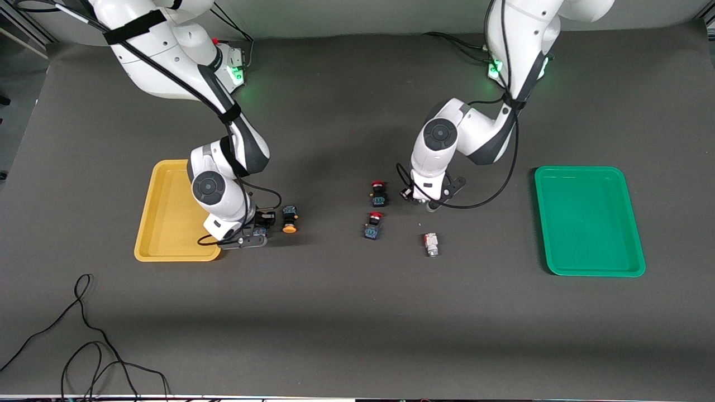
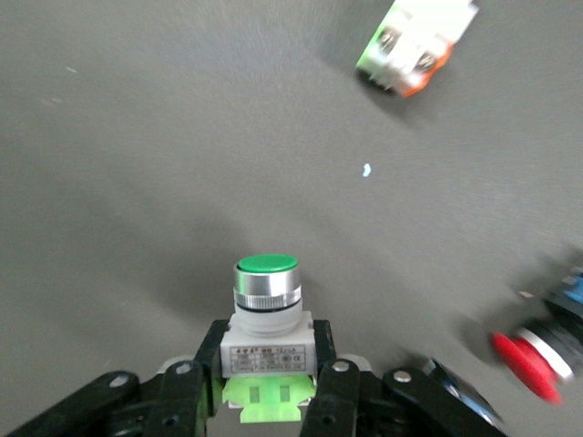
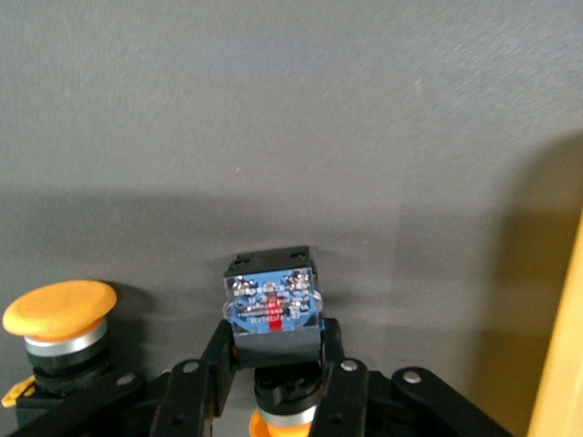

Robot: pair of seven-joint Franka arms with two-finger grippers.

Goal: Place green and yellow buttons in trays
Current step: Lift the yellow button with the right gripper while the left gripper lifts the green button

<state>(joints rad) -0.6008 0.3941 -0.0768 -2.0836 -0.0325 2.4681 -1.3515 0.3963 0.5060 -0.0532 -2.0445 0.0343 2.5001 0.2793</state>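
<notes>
Left pincer point(image 2: 260, 393) closed on green-topped button point(image 2: 266, 309), low over tabletop point(image 1: 346, 312) beside red-capped buttons point(image 1: 377, 192). Green tray point(image 1: 634, 223) at 3 o'clock of it, empty.

Right pincer point(image 3: 273, 382) clamped on yellow-capped button point(image 3: 271, 305) by dark body, just beside yellow tray point(image 1: 146, 223). Second yellow button point(image 1: 289, 219) at 3 o'clock of it, resting on tabletop. Orange-marked white button point(image 1: 430, 243) lying near 6 o'clock of left pincer.

Probably light, rigid plastic; caps rounded, slippery. Best gripped across flat body sides.
</notes>
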